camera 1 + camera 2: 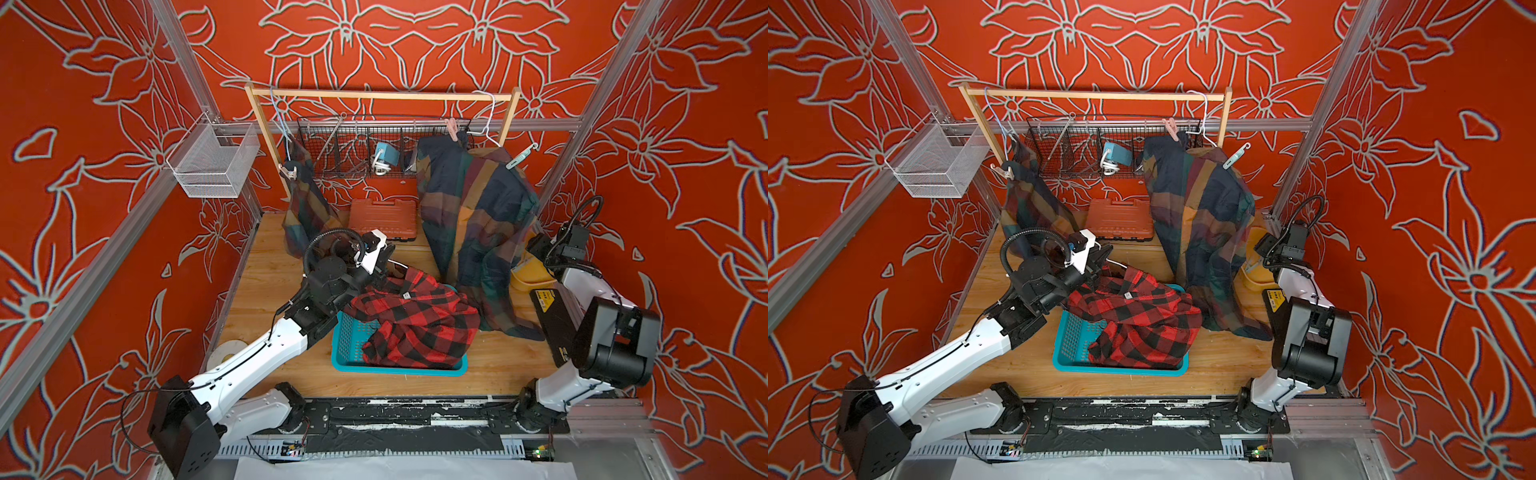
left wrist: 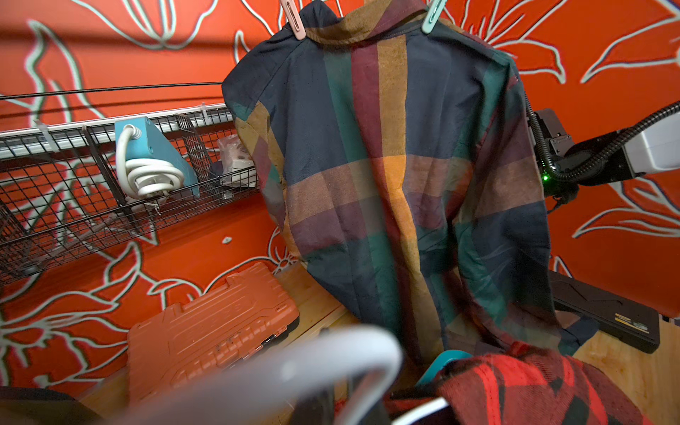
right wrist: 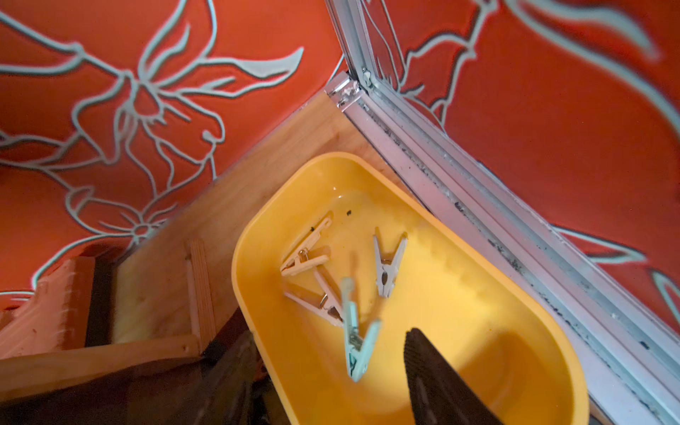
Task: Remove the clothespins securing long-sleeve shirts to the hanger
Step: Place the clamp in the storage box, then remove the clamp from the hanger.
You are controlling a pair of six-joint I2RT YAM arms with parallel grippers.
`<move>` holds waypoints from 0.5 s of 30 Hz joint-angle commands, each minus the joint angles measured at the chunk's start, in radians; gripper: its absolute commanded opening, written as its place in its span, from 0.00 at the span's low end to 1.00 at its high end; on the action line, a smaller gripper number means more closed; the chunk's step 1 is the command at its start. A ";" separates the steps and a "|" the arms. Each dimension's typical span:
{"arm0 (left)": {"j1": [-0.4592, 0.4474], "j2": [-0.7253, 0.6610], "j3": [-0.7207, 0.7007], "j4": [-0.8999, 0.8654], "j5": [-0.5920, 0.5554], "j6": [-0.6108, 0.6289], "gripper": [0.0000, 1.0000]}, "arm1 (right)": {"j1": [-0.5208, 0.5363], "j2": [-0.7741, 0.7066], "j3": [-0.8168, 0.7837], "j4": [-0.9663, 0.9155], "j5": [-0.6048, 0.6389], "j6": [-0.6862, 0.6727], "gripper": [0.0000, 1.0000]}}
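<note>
Left claw (image 1: 385,259) closed beside the red shirt (image 1: 415,324); right claw (image 1: 532,253) wide over clothespins (image 3: 386,265) in the yellow tub (image 3: 478,312).

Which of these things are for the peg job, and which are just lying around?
For the job: pink peg, mint peg, loose pegs in the yellow tub, big dark plaid shirt, second dark plaid shirt, red check shirt.
Just lying about: orange case, silver mesh basket, black wire rack, blue plug, black box.
</note>
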 commanded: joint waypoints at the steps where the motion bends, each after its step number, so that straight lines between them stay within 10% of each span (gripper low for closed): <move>1: 0.003 0.000 0.025 0.025 0.003 0.012 0.00 | -0.002 -0.051 0.009 -0.008 -0.003 -0.002 0.68; 15: 0.013 0.001 0.041 0.012 0.026 0.007 0.00 | 0.226 -0.996 -0.308 -0.286 -0.184 -0.151 0.63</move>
